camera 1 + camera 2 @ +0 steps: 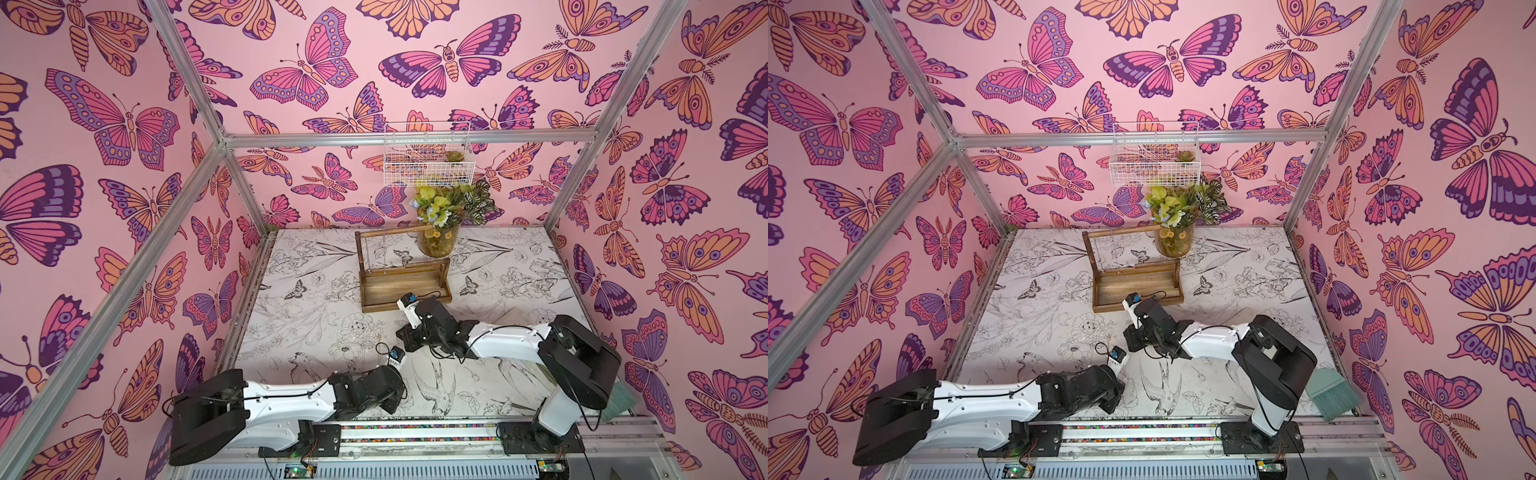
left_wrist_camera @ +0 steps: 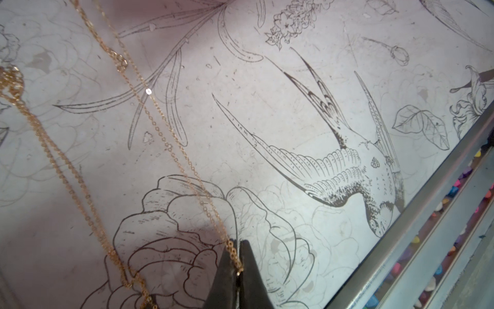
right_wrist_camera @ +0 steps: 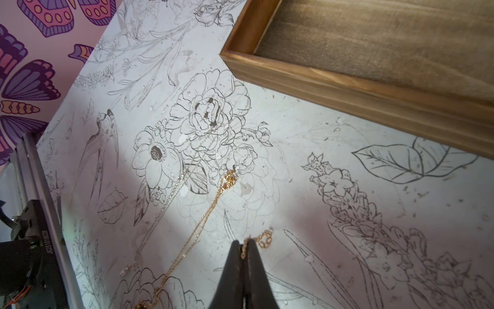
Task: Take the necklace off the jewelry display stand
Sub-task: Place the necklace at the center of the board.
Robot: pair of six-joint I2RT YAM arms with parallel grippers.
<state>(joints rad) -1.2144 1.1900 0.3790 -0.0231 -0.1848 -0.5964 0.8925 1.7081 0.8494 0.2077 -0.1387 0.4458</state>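
Note:
A thin gold necklace [image 2: 169,145] stretches low over the flower-printed table, clear of the jewelry display stand. My left gripper [image 2: 237,250] is shut on one stretch of the chain. My right gripper [image 3: 243,247] is shut on another stretch, with a small loop of links beside its tips and a clump of chain [image 3: 229,177] lying on the table. The brown wooden jewelry display stand [image 1: 390,232] [image 1: 1121,233] stands behind both arms; a corner of its tray base [image 3: 347,91] lies just beyond the right gripper. Both arms hide the fingers in both top views.
A glass vase of flowers [image 1: 438,243] stands right behind the stand, under a white wire basket [image 1: 428,164] on the back wall. A thin silver chain [image 3: 171,198] lies on the table by the gold one. A teal brush [image 1: 1335,395] sits front right. A metal rail [image 2: 427,214] edges the table.

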